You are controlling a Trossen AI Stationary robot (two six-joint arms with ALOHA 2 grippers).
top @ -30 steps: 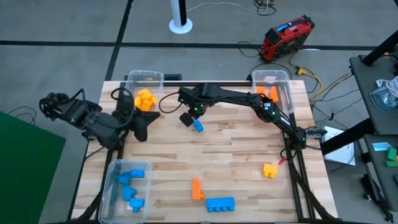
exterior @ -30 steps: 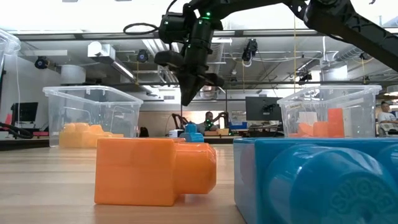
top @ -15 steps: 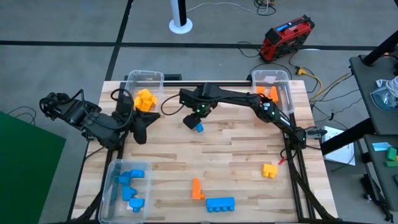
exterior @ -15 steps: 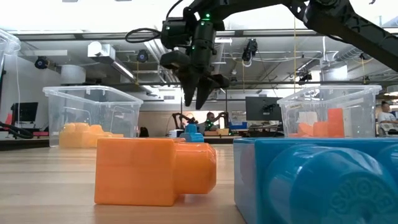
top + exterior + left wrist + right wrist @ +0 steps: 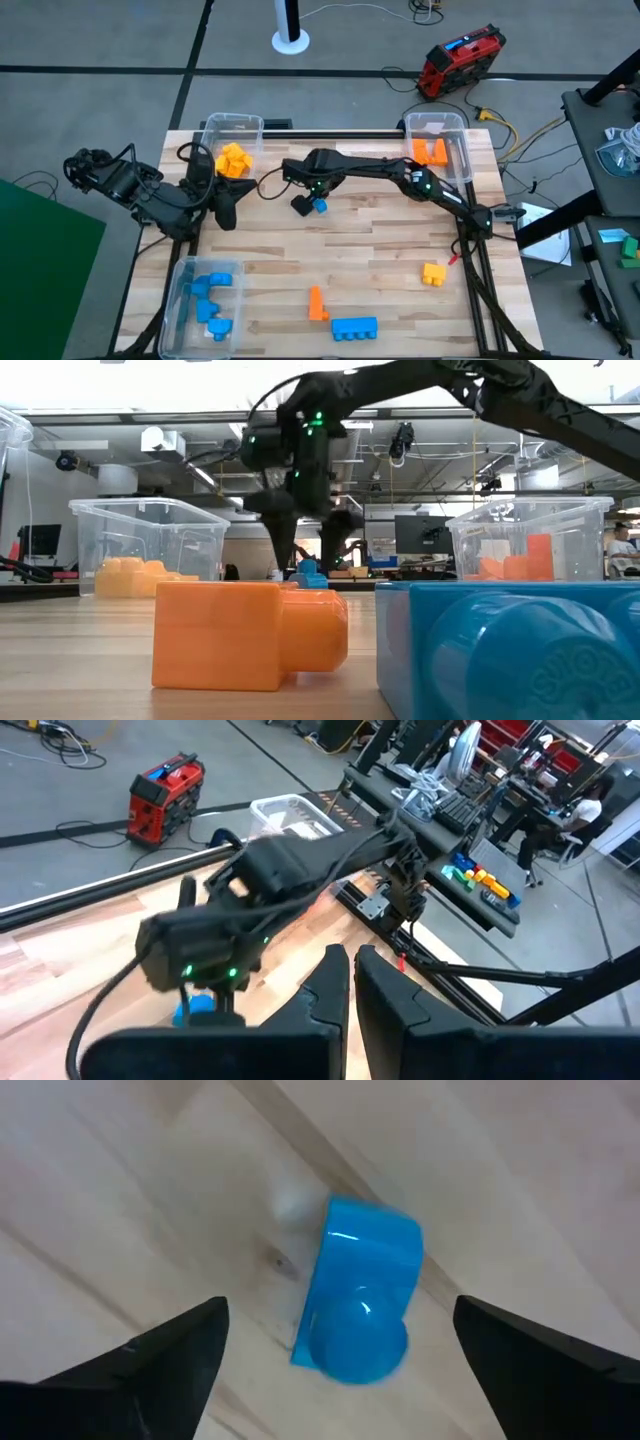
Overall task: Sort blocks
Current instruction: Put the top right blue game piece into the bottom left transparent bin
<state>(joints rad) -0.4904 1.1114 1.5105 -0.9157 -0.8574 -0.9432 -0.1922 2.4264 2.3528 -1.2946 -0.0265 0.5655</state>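
A small blue block (image 5: 360,1305) lies on the wooden table (image 5: 380,250), left of its middle and toward the far edge. My right gripper (image 5: 303,555) hangs open over it, pointing down, with one finger on either side and space between each finger and the block (image 5: 319,206). My left gripper (image 5: 352,970) is shut and holds nothing; it waits near the table's left edge (image 5: 228,205). An orange block (image 5: 317,303), a long blue block (image 5: 354,327) and a yellow block (image 5: 433,273) lie loose on the near half of the table.
Three clear bins stand at the corners. The far left one (image 5: 232,128) holds yellow blocks, the far right one (image 5: 437,125) orange blocks, and the near left one (image 5: 190,270) blue blocks. Bare wood stretches across the table's middle.
My right gripper has opened wide from shut. It has come down over the small blue block and shifted a little toward the table's left edge. The block has stayed where it lay on the table.
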